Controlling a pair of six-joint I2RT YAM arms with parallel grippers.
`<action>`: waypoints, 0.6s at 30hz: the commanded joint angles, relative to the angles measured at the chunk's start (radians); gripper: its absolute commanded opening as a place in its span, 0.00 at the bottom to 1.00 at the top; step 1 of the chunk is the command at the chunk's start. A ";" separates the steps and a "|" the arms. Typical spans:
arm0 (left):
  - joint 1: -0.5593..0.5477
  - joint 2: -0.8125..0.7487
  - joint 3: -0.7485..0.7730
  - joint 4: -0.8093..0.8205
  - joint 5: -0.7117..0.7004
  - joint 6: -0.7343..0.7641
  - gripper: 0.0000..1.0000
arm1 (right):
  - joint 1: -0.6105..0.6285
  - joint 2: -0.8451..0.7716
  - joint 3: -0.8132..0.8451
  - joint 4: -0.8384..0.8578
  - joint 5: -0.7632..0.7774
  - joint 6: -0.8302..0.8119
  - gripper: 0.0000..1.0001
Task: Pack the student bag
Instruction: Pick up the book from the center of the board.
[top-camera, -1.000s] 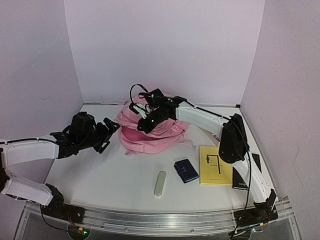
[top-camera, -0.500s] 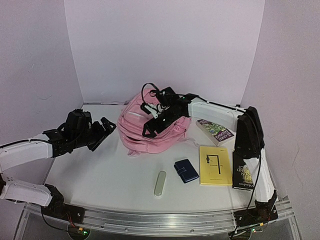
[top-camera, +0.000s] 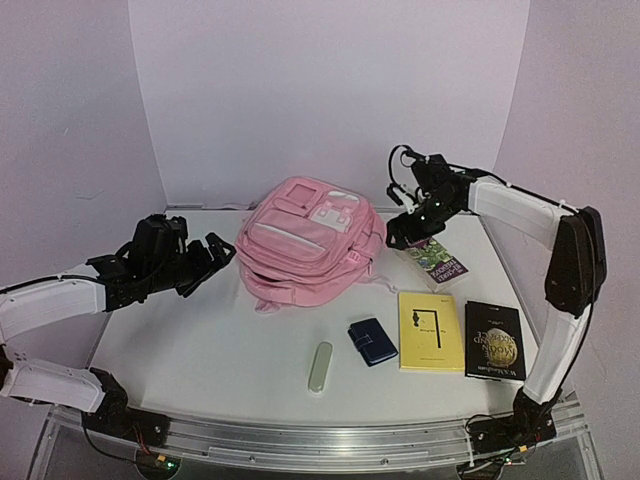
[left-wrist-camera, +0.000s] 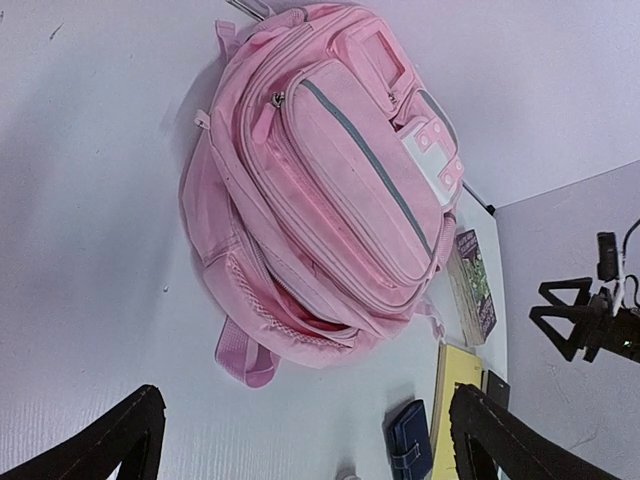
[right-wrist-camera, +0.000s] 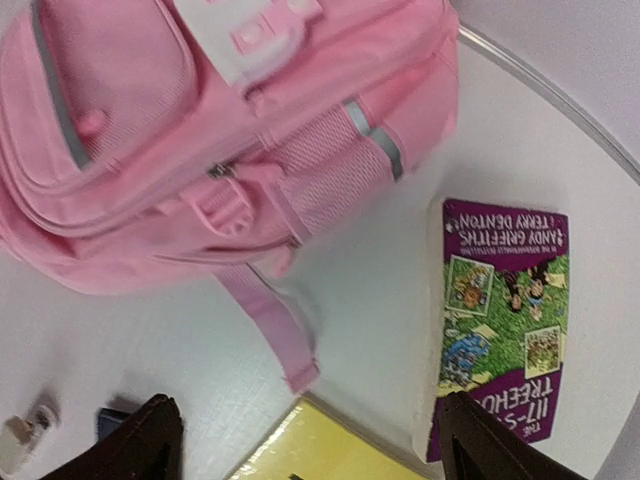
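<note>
The student bag (top-camera: 305, 240), a pink backpack, lies front side up in the middle of the table, and its main zip gapes at the near edge (left-wrist-camera: 300, 315). Left of the bag my left gripper (top-camera: 205, 262) hovers open and empty; in the left wrist view its fingers (left-wrist-camera: 130, 435) frame the bag's near edge. My right gripper (top-camera: 405, 225) hangs open and empty in the air just right of the bag, over a purple paperback (top-camera: 437, 260). In the right wrist view the bag (right-wrist-camera: 200, 130) fills the upper left, with a loose strap (right-wrist-camera: 275, 330) trailing on the table.
Near the front right lie a yellow book (top-camera: 430, 330), a black book (top-camera: 494, 340), a navy wallet (top-camera: 372, 341) and a pale slim case (top-camera: 320, 366). The purple paperback (right-wrist-camera: 500, 310) lies beside the bag's side pocket. Walls close in the back and both sides.
My right gripper opened, let go of the bag and swung right to hang over the purple paperback. The bag settled flat. My left arm stayed about where it was.
</note>
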 joint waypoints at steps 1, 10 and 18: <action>0.000 -0.006 0.030 0.018 -0.001 0.015 1.00 | -0.005 0.065 -0.028 -0.043 0.248 -0.113 0.84; 0.000 -0.037 0.021 -0.003 -0.019 0.006 1.00 | -0.053 0.263 0.036 -0.059 0.352 -0.165 0.72; 0.000 -0.041 0.007 0.016 -0.019 -0.006 1.00 | -0.098 0.372 0.103 -0.105 0.333 -0.183 0.59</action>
